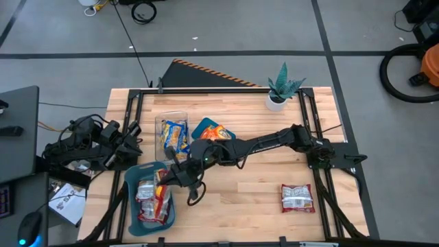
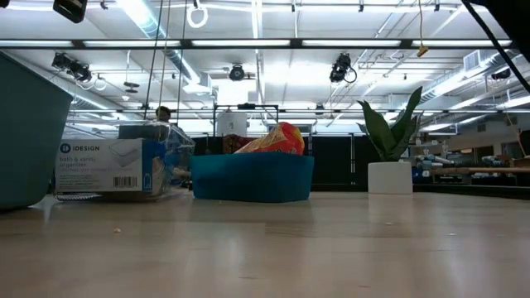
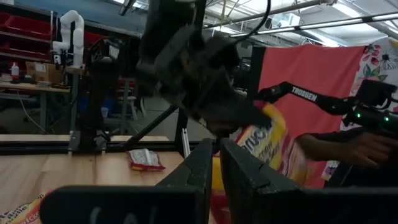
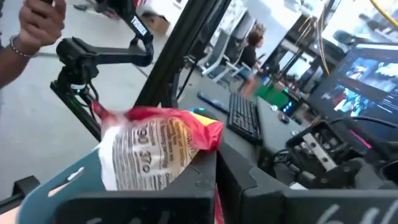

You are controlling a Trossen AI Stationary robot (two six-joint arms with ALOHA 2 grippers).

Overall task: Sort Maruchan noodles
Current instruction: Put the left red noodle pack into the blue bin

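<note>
My right gripper (image 1: 171, 178) reaches across from the table's right and hangs over the near-left teal bin (image 1: 130, 209). It is shut on a red, white and yellow noodle packet (image 4: 155, 152), which also shows in the left wrist view (image 3: 264, 140). That bin holds red-and-silver packets (image 1: 152, 199). Yellow-and-blue packets (image 1: 175, 134) lie in the clear container (image 1: 163, 123). An orange packet (image 1: 214, 130) lies in a second teal bin (image 1: 200, 125). One red-and-silver packet (image 1: 297, 197) lies flat on the table at the near right. My left gripper (image 3: 216, 165) is drawn back at the table's left edge, shut on nothing. My right gripper pinches the packet by one edge (image 4: 202, 146) between its two fingers, coming roughly level from the table's right side. The rest of the packet sticks out past the fingertips. It is lifted clear, above the near-left teal bin.
A potted plant (image 1: 281, 89) stands at the far right of the table. A person's hand (image 4: 37, 25) shows in the room beyond. Bare wood lies in the table's near middle (image 1: 240, 199).
</note>
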